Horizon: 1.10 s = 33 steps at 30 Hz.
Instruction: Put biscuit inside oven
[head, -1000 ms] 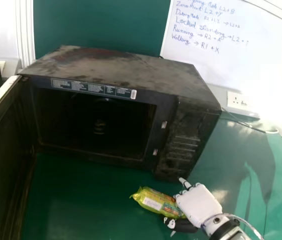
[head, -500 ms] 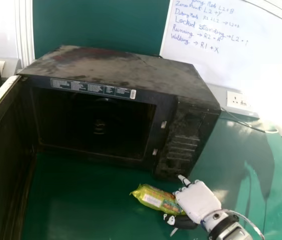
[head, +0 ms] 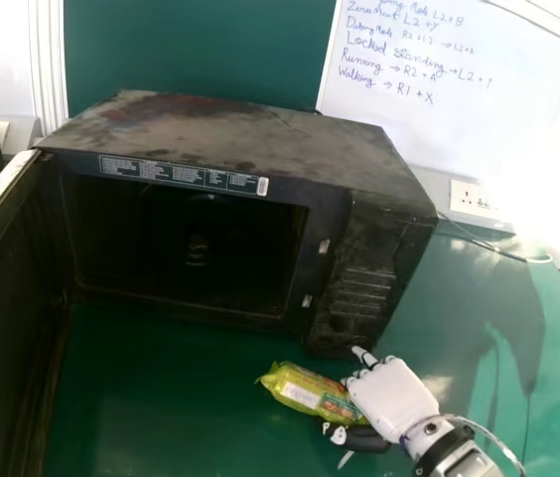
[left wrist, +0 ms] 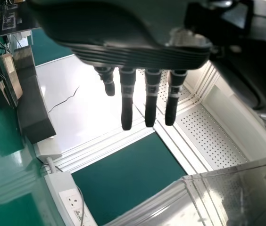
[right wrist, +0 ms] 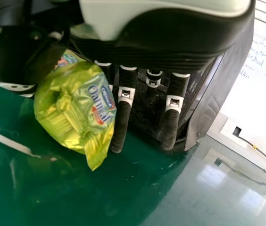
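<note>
While the left hand [left wrist: 137, 49] idles: left wrist view, fingers straight, holding nothing.
Oven door [head: 7, 308]: swung open at the far left.
Oven [head: 245, 139]: mouth facing the robot, beyond the packet and to its left.
Biscuit packet [head: 298, 390]: on the green table [head: 166, 397], before the oven's right part; long axis runs left to right, slanting nearer the robot at its right end.
Right hand [head: 394, 399]: much the nearer, at the packet's right end; fingers [right wrist: 120, 127] nearly straight, thumb [head: 361, 440] on the near side, packet between; I cannot tell how firmly they press.
</note>
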Each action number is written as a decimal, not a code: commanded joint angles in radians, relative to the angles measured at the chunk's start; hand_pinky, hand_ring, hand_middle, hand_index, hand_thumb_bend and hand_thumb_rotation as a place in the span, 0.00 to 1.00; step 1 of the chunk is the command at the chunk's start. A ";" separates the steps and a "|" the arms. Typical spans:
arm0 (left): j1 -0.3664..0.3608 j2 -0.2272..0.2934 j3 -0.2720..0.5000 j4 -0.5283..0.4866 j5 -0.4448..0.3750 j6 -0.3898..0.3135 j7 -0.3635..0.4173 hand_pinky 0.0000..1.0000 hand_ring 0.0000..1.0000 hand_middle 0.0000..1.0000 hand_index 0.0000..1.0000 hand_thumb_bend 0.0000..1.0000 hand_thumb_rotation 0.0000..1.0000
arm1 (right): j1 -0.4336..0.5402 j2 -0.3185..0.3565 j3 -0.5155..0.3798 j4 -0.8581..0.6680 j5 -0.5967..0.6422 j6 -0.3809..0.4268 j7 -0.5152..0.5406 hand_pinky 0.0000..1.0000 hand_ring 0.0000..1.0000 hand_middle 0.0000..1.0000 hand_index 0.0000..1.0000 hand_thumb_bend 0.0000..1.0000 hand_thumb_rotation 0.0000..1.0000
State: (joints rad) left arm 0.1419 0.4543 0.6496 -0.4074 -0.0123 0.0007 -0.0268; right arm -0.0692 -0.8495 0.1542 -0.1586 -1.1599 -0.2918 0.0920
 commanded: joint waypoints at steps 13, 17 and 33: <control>0.005 -0.014 -0.002 0.016 0.022 -0.029 0.001 0.58 0.74 0.84 0.83 0.92 0.54 | -0.042 -0.008 -0.048 -0.102 0.180 -0.043 0.069 0.41 0.45 0.49 0.49 0.50 0.00; 0.005 -0.018 -0.001 0.027 0.023 -0.035 0.001 0.59 0.73 0.83 0.83 0.94 0.51 | -0.047 0.002 -0.056 -0.128 0.208 -0.046 0.079 0.41 0.45 0.48 0.49 0.50 0.00; -0.002 -0.032 -0.008 0.059 0.008 -0.053 0.004 0.57 0.74 0.84 0.83 0.94 0.53 | -0.079 0.050 -0.047 -0.193 0.246 -0.047 0.114 0.42 0.46 0.49 0.48 0.50 0.00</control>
State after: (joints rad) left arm 0.1400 0.4331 0.6469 -0.3510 -0.0018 -0.0437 -0.0281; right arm -0.1376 -0.8104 0.1140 -0.3372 -0.9256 -0.3419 0.1955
